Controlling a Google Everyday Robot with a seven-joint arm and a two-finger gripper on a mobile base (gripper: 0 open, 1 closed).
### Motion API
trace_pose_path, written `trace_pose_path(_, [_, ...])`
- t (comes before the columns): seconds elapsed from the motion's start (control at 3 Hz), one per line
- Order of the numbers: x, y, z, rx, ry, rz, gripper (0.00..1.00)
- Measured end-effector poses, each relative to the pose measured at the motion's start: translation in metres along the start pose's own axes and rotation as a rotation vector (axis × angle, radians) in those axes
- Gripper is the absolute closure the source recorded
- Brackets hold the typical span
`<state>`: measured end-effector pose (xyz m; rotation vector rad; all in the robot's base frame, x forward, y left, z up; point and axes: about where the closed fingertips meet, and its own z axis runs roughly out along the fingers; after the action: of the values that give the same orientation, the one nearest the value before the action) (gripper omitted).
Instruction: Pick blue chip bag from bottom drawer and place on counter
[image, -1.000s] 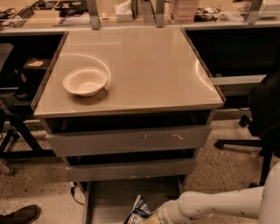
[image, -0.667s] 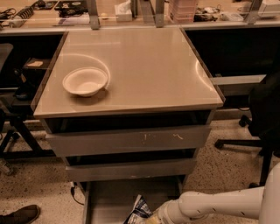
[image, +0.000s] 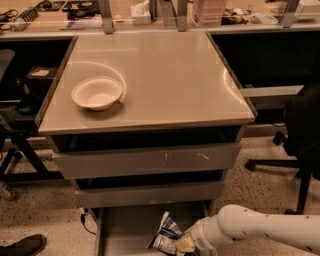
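Note:
The blue chip bag (image: 167, 234) is crinkled, dark blue with white panels, and is being lifted from the right side of the open bottom drawer (image: 122, 231) near the lower edge of the camera view. My gripper (image: 186, 244) reaches in from the right on a white arm (image: 260, 231) and sits right at the bag's lower right corner, holding it. The counter (image: 170, 75) is the glossy beige cabinet top above the drawers.
A white bowl (image: 97, 93) stands on the counter's left side. A wider grey drawer front with pale scratches (image: 150, 160) sits above. A black office chair (image: 300, 130) stands at the right, a shoe (image: 22, 246) at the lower left, a cluttered desk (image: 160, 12) behind.

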<state>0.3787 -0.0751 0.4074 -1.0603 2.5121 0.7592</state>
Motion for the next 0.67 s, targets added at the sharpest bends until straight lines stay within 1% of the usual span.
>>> trace_pose_path(0.33, [-0.021, 0.007, -0.058, 0.048, -0.001, -0.031, 1.0])
trace_pose_path(0.67, [-0.041, 0.015, -0.12, 0.111, 0.001, -0.065, 1.0])
